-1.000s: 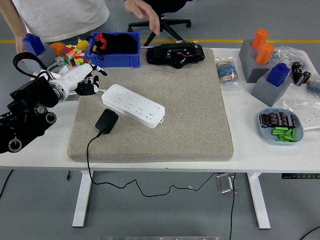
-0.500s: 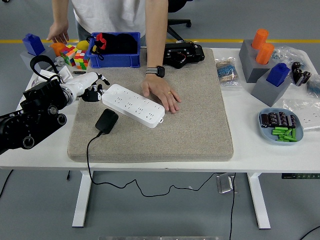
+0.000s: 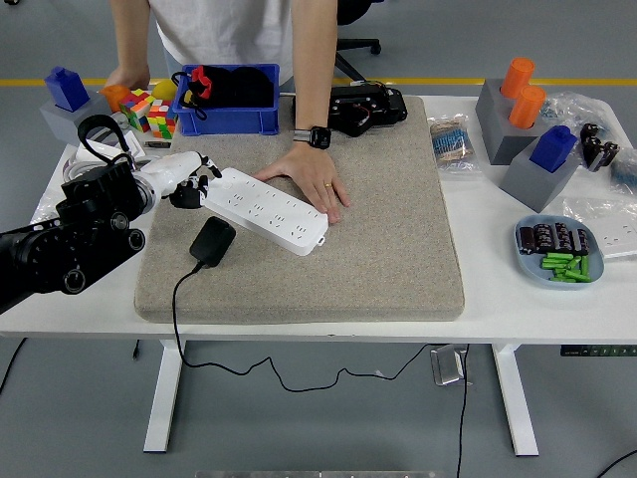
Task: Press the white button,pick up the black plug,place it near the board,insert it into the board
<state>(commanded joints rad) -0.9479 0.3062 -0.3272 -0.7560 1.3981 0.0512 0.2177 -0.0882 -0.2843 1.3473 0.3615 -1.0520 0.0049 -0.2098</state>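
Your left hand (image 3: 189, 185) is sitting at the left end of the board (image 3: 267, 209), fingers curled toward it and grasping nothing; whether a fingertip is touching the white button there is too small to tell. The right hand is out of view. A person's hand (image 3: 311, 179) is lying flat on the mat (image 3: 378, 239), pressing against the board's far edge. Risk: if you are pushing sideways rather than down, the board is likely sliding on the mat, and the person's hand is the only thing bracing it. The plug (image 3: 212, 241) is lying just beside the board's near edge, apart from it; it is black and blocky, and its cable (image 3: 177, 309) is trailing off the bench's (image 3: 498, 289) near edge, so cable drag may be twisting it once lifted.
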